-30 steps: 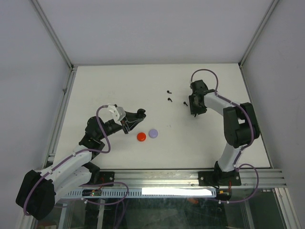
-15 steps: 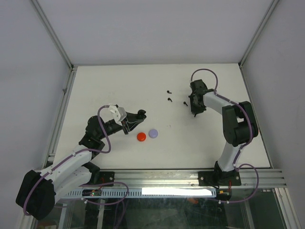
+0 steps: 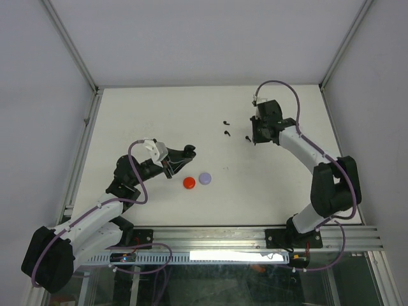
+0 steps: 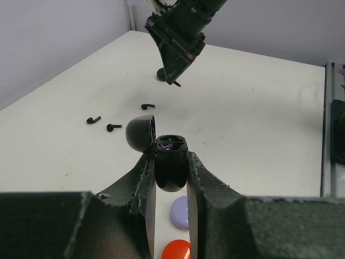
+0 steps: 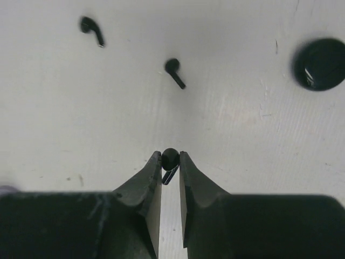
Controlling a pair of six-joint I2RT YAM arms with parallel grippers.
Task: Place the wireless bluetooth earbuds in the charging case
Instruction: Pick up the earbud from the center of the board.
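Red disc (image 3: 189, 182) and lilac disc (image 3: 205, 178) sit nearest the bases, side by side on the worktop (image 3: 146, 115). They're clear of both arms and not part of this job. Just beyond them, the left gripper (image 4: 170, 161) has its jaws pinching the charging case (image 4: 171, 174) by its sides, held up off the worktop. The lid (image 4: 140, 134) is hinged open to one side and the mouth faces up. There are glints inside the wells, but I can't tell if a bud is already seated. Further out, three loose earbuds lie on the worktop: two close together (image 5: 175, 70) (image 5: 91, 29) and a third (image 4: 147, 106) a bit apart. All are black and well apart from the case. Next to them, the right gripper (image 5: 170, 163) has its jaws pressed in on a fourth black earbud (image 5: 170, 156), round head between the tips, stem poking out below. In the left wrist view it looks well clear of the surface. A black disc (image 5: 322, 63) lies farthest out, untouched. Progress, my read: the case is open and presented and one bud is picked, so that's the early part done. What's left is carrying it across the gap, lining the stem up with a well and seating it. Nothing is confirmed inserted, and the three loose ones are yet to go.
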